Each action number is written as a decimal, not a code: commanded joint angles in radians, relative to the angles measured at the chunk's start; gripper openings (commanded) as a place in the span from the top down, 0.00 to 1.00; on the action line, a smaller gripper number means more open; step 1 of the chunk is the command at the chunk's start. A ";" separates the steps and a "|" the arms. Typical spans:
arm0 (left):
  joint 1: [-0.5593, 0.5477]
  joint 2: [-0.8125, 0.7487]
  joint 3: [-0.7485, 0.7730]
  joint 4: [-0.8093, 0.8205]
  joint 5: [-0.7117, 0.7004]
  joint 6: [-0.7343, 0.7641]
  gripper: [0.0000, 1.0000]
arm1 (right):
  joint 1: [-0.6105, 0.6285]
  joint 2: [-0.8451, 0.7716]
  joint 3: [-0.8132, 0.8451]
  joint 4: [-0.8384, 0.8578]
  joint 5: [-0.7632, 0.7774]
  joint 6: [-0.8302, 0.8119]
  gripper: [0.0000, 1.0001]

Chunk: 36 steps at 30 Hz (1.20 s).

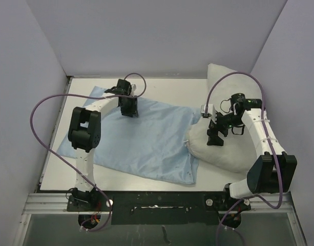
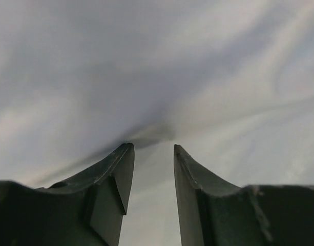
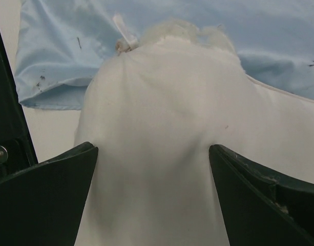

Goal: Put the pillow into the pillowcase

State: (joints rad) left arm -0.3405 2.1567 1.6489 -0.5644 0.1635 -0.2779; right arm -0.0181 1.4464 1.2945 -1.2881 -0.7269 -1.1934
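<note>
The light-blue pillowcase (image 1: 146, 143) lies flat and wrinkled on the left-middle of the table. The off-white pillow (image 1: 233, 154) lies at the right, one end touching the pillowcase's right edge and the far end against the back wall. My left gripper (image 1: 128, 110) presses down on the far part of the pillowcase (image 2: 197, 77). Its jaws (image 2: 153, 148) stand a narrow gap apart, with cloth puckering toward the tips. My right gripper (image 1: 215, 139) is wide open and straddles a bulge of the pillow (image 3: 162, 128) near its left end. The pillowcase (image 3: 279, 46) lies just beyond that end.
Pale walls close in the table at the back, left and right. Purple cables (image 1: 39, 128) loop off both arms. A small white tag (image 3: 123, 33) and fuzzy stuffing show at the pillow's near corner. A metal rail (image 1: 157, 200) runs along the front edge.
</note>
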 commanded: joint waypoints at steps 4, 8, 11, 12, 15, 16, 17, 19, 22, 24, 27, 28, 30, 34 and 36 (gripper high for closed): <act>0.253 -0.015 -0.049 -0.029 0.002 -0.074 0.67 | 0.133 -0.009 -0.096 0.172 0.201 0.064 0.09; 0.351 -0.040 -0.047 -0.032 0.023 -0.054 0.67 | 0.162 0.068 -0.032 0.256 0.203 0.157 0.55; 0.385 -0.069 -0.033 -0.029 0.052 -0.024 0.65 | 0.152 0.135 0.077 0.357 0.176 0.302 1.00; 0.390 -0.088 -0.033 -0.021 0.064 -0.010 0.65 | 0.140 0.149 0.117 0.418 0.168 0.400 1.00; 0.401 -0.161 -0.052 0.013 0.046 0.000 0.62 | 0.058 0.170 0.249 0.626 0.106 0.657 1.00; 0.410 -0.193 -0.065 0.033 0.040 0.001 0.61 | 0.027 0.179 0.288 0.694 0.085 0.748 1.00; 0.422 -0.223 -0.078 0.052 0.038 0.000 0.60 | 0.003 0.192 0.325 0.749 0.070 0.812 1.00; 0.454 -0.290 -0.112 0.098 0.064 -0.006 0.58 | -0.027 0.225 0.390 0.807 0.032 0.918 1.00; 0.465 -0.422 -0.207 0.258 0.137 0.021 0.51 | -0.047 0.253 0.397 0.866 -0.062 1.026 1.00; 0.418 -0.503 -0.280 0.358 0.192 0.037 0.38 | -0.051 0.237 0.323 0.949 -0.092 1.095 1.00; 0.331 -0.599 -0.413 0.527 0.312 -0.006 0.24 | -0.078 0.190 0.177 1.097 -0.118 1.175 1.00; 0.296 -0.620 -0.459 0.582 0.344 -0.040 0.24 | -0.097 0.178 0.144 1.131 -0.130 1.197 1.00; 0.195 -0.643 -0.523 0.636 0.352 -0.100 0.25 | -0.139 0.162 0.103 1.182 -0.167 1.247 1.00; -0.113 -0.625 -0.565 0.642 0.139 -0.151 0.39 | -0.196 0.144 0.055 1.240 -0.205 1.328 1.00; -0.276 -0.596 -0.565 0.654 0.011 -0.170 0.41 | -0.218 0.137 0.030 1.278 -0.216 1.361 1.00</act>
State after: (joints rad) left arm -0.3721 1.5265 1.0977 -0.0002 0.3523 -0.3801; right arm -0.1768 1.6657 1.3289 -0.2325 -0.9222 0.0662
